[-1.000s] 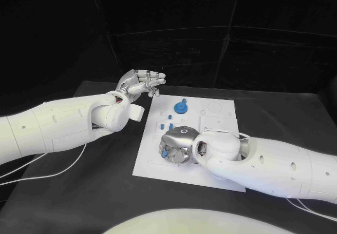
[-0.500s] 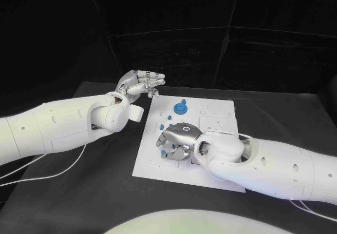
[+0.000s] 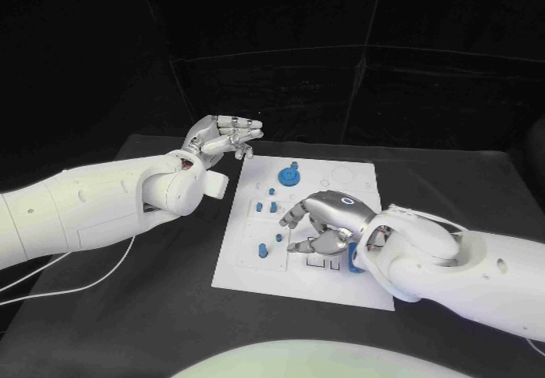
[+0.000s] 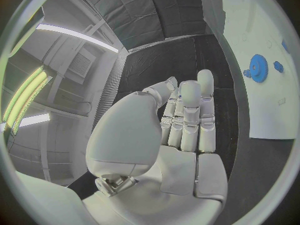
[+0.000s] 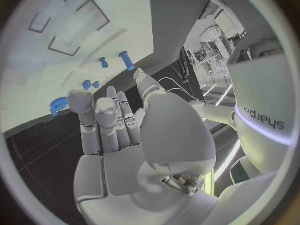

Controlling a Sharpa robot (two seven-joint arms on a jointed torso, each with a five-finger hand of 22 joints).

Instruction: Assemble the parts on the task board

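The white task board [image 3: 344, 179] lies mid-table. A blue gear [image 3: 292, 174] stands near its far edge, and small blue pegs [image 3: 260, 207] sit along its left side, one of them close to the near edge [image 3: 262, 250]. My right hand [image 3: 323, 223] hovers over the board's middle with its fingers pointing left and nothing in them. A blue piece [image 3: 354, 257] shows beside its wrist. In the right wrist view the fingers [image 5: 106, 116] stretch toward the board [image 5: 128, 15], the pegs [image 5: 127, 60] and the gear [image 5: 58, 105]. My left hand [image 3: 223, 135] is raised off the board's far left corner and holds nothing; its fingers [image 4: 189, 115] lie side by side.
The black table [image 3: 159, 291] spreads wide to the left and in front of the board. White cables [image 3: 68, 279] trail under my left arm. Dark rectangular cutouts [image 5: 78, 32] mark the board near my right hand. The left wrist view shows the gear [image 4: 257, 65] on the board [image 4: 262, 15].
My right hand has swung to the right across the board and turned, uncovering the pegs on the board's left side. My left hand has hardly moved.
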